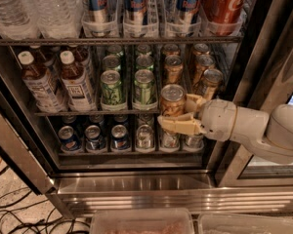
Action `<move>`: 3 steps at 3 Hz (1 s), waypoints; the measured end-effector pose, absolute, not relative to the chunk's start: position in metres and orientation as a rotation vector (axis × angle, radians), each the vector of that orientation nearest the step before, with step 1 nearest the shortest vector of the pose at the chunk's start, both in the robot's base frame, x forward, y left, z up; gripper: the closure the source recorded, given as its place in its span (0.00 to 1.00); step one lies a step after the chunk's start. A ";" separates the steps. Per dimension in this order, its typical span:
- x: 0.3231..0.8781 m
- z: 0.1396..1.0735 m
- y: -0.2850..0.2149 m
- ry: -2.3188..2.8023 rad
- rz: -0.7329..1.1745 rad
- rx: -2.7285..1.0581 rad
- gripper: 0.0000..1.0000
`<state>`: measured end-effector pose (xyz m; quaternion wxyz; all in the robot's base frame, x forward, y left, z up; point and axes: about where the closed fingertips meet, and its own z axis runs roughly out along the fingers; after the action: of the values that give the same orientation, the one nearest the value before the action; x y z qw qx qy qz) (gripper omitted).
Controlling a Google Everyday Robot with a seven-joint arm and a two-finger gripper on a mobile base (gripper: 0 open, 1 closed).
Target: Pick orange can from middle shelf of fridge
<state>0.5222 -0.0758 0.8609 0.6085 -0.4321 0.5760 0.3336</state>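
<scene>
Gripper [178, 113] hugs the orange can [173, 97] tight at the front of the middle shelf [78, 113] in the fridge [136, 186], so I should pull it straight out slowly, away from the green cans [111, 87].

Item: orange can [173, 96], glossy copper metal; my gripper [177, 112], clasped round it, was matt cream plastic; fridge [136, 185] below, brushed steel.

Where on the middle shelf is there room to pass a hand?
Only the strip above the green cans under the upper shelf, and a sliver beside the fridge wall. Bottles crowd the left; the hand grips the orange can at front right.
</scene>
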 end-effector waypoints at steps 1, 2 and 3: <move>0.509 0.880 -0.073 1.364 0.784 -0.982 1.00; 0.498 0.907 -0.065 1.391 0.762 -0.910 1.00; 0.492 0.928 -0.057 1.420 0.765 -0.837 1.00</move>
<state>0.4918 -0.0566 0.9279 0.6150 -0.3633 0.6162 0.3318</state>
